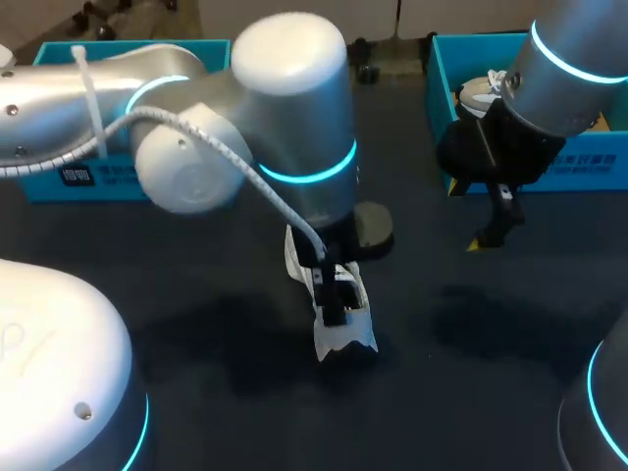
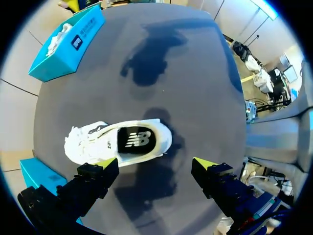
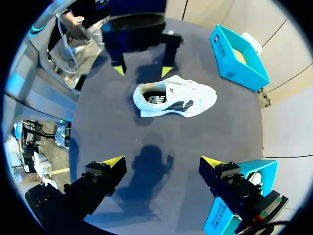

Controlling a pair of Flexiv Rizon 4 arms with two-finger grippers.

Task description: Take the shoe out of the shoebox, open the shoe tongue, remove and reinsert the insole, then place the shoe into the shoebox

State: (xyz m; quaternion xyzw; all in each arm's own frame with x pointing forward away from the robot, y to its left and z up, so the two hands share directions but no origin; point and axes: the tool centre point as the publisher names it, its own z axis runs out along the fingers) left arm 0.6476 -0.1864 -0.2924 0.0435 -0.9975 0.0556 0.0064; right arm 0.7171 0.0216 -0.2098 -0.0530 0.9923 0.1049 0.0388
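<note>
Shoe (image 1: 339, 316) stands sole-down on table (image 1: 196, 294), outside both boxes, btw. left box (image 1: 59, 182) and right box (image 1: 444, 78); dark insole (image 2: 137, 140) is visible inside the opening. L gripper (image 2: 154, 166) hangs over the shoe w/ fingers spread wide, holding nothing, no contact seen. R gripper (image 3: 163, 161) hangs over bare table near right box, well apart from shoe, fingers also wide, holding nothing.

Illegible print on shoebox (image 1: 59, 186)
</note>
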